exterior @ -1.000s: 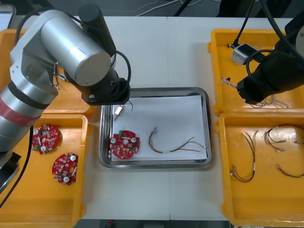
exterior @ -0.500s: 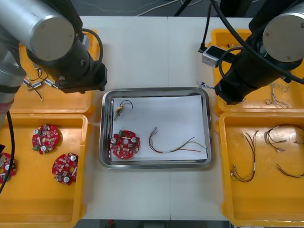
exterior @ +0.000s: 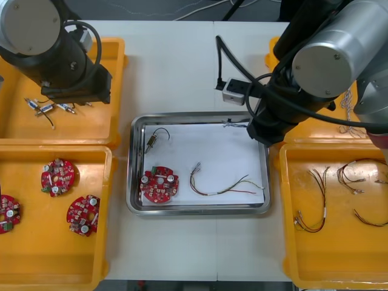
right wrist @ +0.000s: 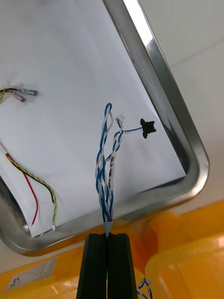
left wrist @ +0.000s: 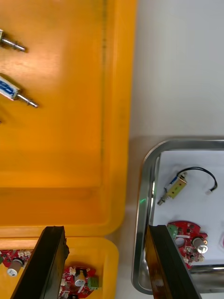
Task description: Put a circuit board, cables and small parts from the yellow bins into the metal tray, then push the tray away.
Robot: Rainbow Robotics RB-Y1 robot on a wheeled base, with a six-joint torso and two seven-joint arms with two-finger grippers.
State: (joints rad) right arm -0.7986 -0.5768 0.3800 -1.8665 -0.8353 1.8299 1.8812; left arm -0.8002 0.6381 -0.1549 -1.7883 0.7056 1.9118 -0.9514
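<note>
right gripper (right wrist: 108, 236) is clamped on the very tip of the twisted blue and white cable (right wrist: 106, 177), pads almost together since the wire is thin. it hangs over the far right corner of the metal tray (exterior: 198, 209). most of the cable and its black connector (right wrist: 148, 127) are above the white liner, but the pinched end sits at the tray rim, next to the right yellow bins (exterior: 285, 212)

left gripper (left wrist: 105, 229) is wide open and holding nothing, over the far left yellow bin (exterior: 115, 73) by its right wall. i read it as moving away from the tray after releasing the small metal part

already in the tray: circuit board (exterior: 159, 185) near left, small metal part (exterior: 150, 143) far left, red and yellow cable (exterior: 224, 188) near right

risks as i see them:
- if i let go here, the held end may fall on or outside the rim, because the fingers aren't clearly inside the tray. a tail draped over the edge could drag or catch a bin when the tray gets pushed
- the grip is on the tip only, so a quick move could let the wire slip out early
- a thin wire can cling to the pads on release and lift back out with the arm
- dropped too far toward the near side, it lands on the red and yellow cable and tangles

i'd shift toward the tray centre before opening
</note>
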